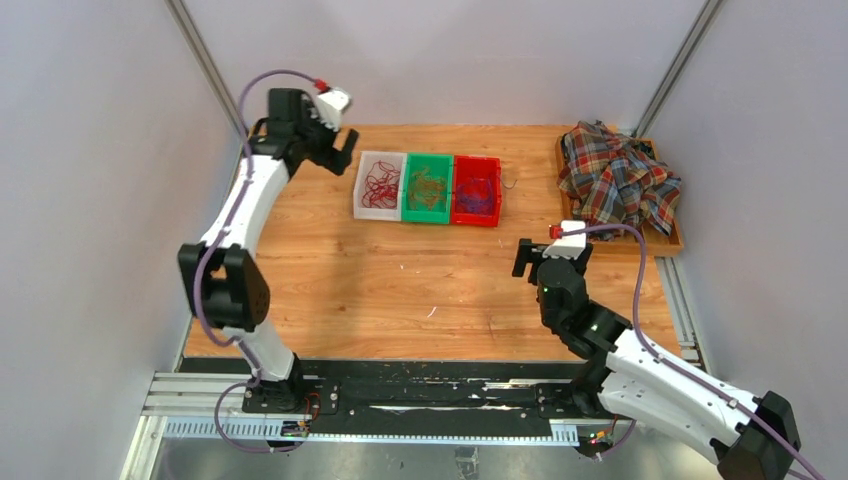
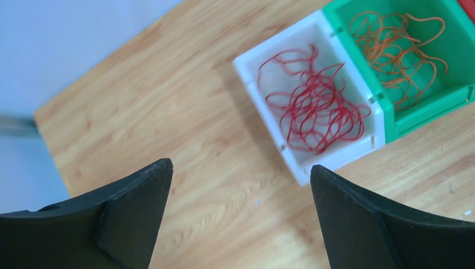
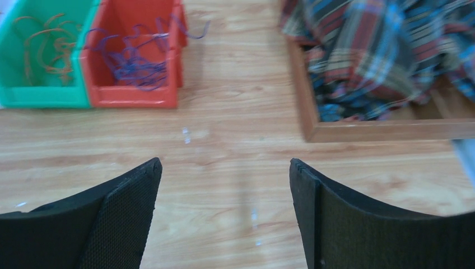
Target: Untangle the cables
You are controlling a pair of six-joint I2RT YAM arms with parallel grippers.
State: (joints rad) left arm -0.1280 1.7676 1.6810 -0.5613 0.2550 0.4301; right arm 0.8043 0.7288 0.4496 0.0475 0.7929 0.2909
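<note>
While both of my arms hang above the wooden table (image 1: 400,290), neither claw holds anything. In the overhead view my left claw (image 1: 340,150) sits in the upper left of the frame, close beside the white bin (image 1: 378,215), with its two dark fingers spread wide apart and nothing between them. My left wrist view shows bare wood between those fingers, with the white bin in the upper right of that frame. My right claw (image 1: 525,258) sits right of centre in the overhead view, over open table, and its fingers are also spread wide with only wood showing between them. Three small bins stand touching in a row at the upper middle of the overhead view. From left to right they are the white bin, a green bin (image 1: 426,218) and a red bin (image 1: 475,220). A loose tangle of red cables (image 2: 313,112) lies in the white bin, orange cables (image 1: 428,188) loop inside the green bin, and purple cables (image 3: 134,56) fill the red bin, one strand poking out over its right rim. At the upper right of the overhead view, a crumpled plaid cloth (image 1: 618,180) is heaped in a shallow wooden tray (image 3: 364,131), well apart from the bins.
</note>
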